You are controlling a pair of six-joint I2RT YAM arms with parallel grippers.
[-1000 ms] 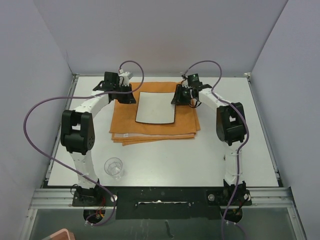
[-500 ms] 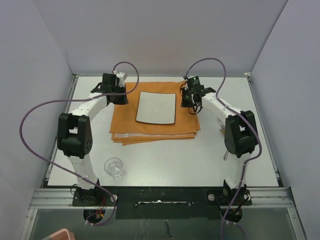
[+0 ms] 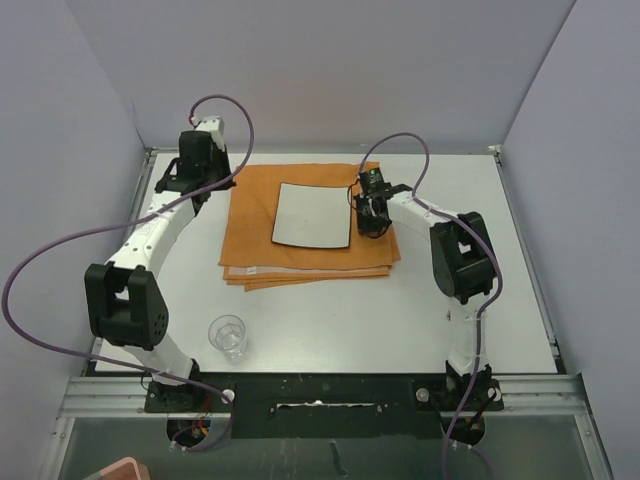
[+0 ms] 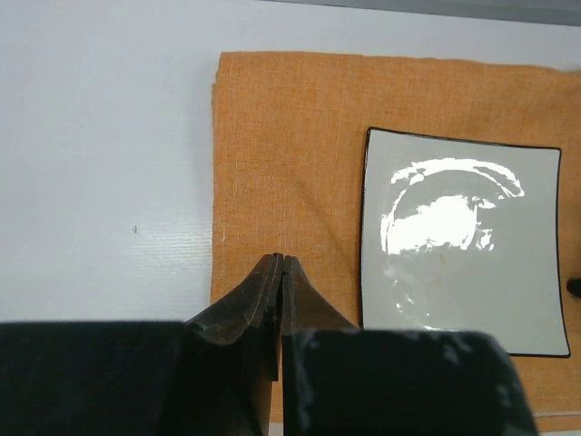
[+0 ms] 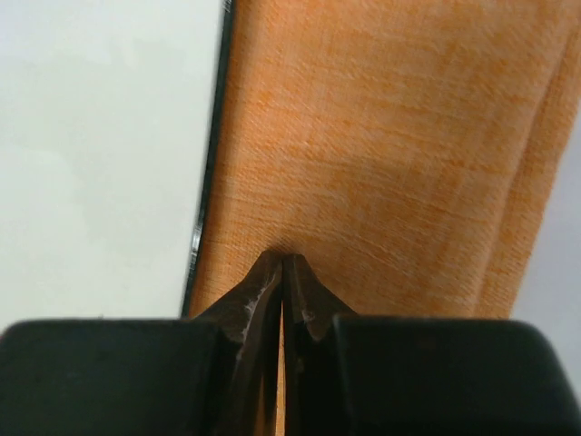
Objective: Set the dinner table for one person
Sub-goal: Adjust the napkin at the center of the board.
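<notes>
The dinner table (image 3: 430, 300) is a pale grey-white top. On it lies a folded orange placemat (image 3: 300, 255) with a square white plate (image 3: 312, 214) resting flat on it. My left gripper (image 3: 205, 178) is raised beside the placemat's back left corner; in the left wrist view its jaws (image 4: 282, 260) are shut and empty, with the placemat (image 4: 281, 154) and plate (image 4: 458, 241) beyond them. My right gripper (image 3: 372, 214) is low over the placemat, just right of the plate. Its jaws (image 5: 282, 258) are shut, tips at the orange cloth (image 5: 381, 136), nothing seen between them.
A clear drinking glass (image 3: 228, 336) stands upright near the table's front left, close to the left arm's base. Grey walls enclose the back and both sides. The right arm's elbow (image 3: 460, 255) hangs over the table to the right of the placemat.
The left gripper has pulled away from the placemat's left edge toward the back left corner, its elbow swinging down-left. The right gripper has shut and shifted down beside the plate's right edge.
</notes>
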